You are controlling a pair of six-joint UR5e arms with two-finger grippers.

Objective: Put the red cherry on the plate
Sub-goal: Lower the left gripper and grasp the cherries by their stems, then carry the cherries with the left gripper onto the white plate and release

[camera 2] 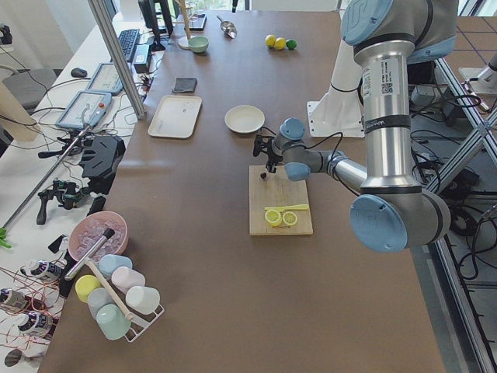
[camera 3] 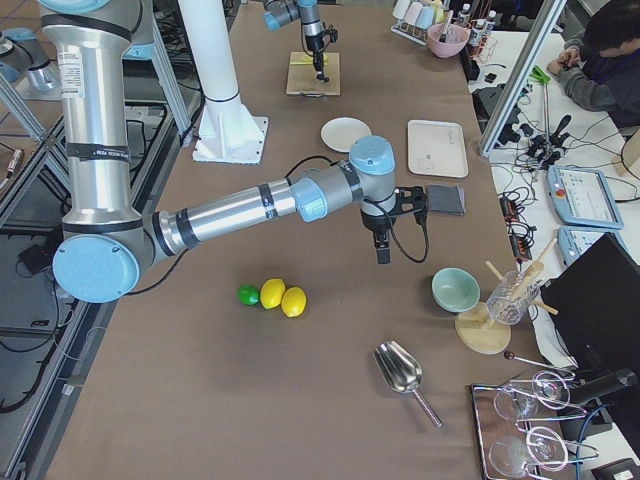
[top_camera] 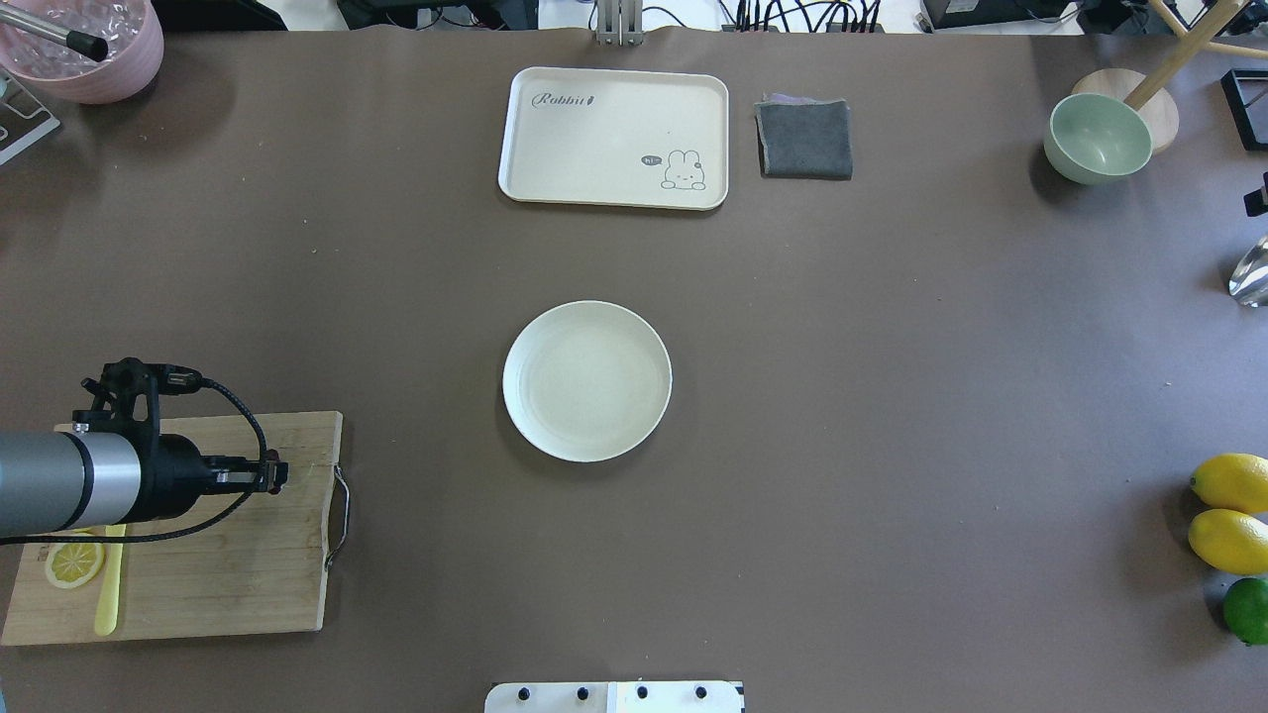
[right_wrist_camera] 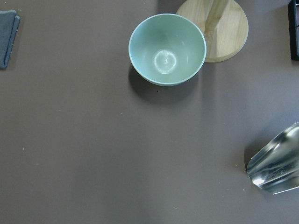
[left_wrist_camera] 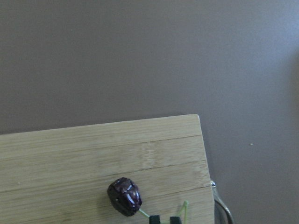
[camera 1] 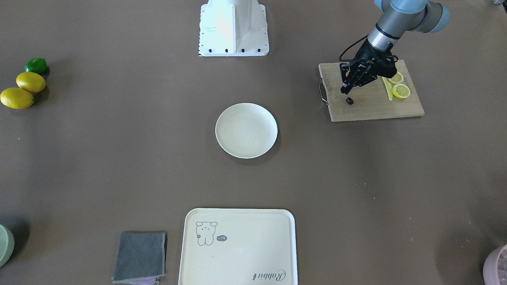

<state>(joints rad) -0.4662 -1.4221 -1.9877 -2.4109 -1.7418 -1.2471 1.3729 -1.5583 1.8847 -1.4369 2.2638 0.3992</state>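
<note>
Two close-set fingertips (left_wrist_camera: 154,219) of the left gripper (camera 1: 347,91) clamp the red cherry (left_wrist_camera: 124,196) by its stems (left_wrist_camera: 184,208) over the cutting board (camera 1: 374,107); the plate (camera 1: 246,153) sits well apart.

Table stock, by count:
- One plate (camera 1: 246,130), round, cream.
- One tray (camera 1: 245,253), rectangular, with a drawn animal.
- One cutting board (camera 1: 372,109), wooden.
- Two lemon slices (camera 1: 396,77) (camera 1: 401,91).
- One yellow utensil (camera 1: 387,88).
- One red cherry (left_wrist_camera: 124,196) fruit in view, with thin green stems.
- Two whole lemons (camera 1: 31,82) (camera 1: 16,98).
- One lime (camera 1: 36,65).
- One grey cloth (camera 1: 139,256).
- One green bowl (top_camera: 1098,139).
- One pink bowl (top_camera: 99,69).
- One metal scoop (camera 3: 400,372).
- Two robot arms (camera 1: 390,27) (camera 3: 250,205).
- One person (camera 3: 610,60), beside the table.
</note>
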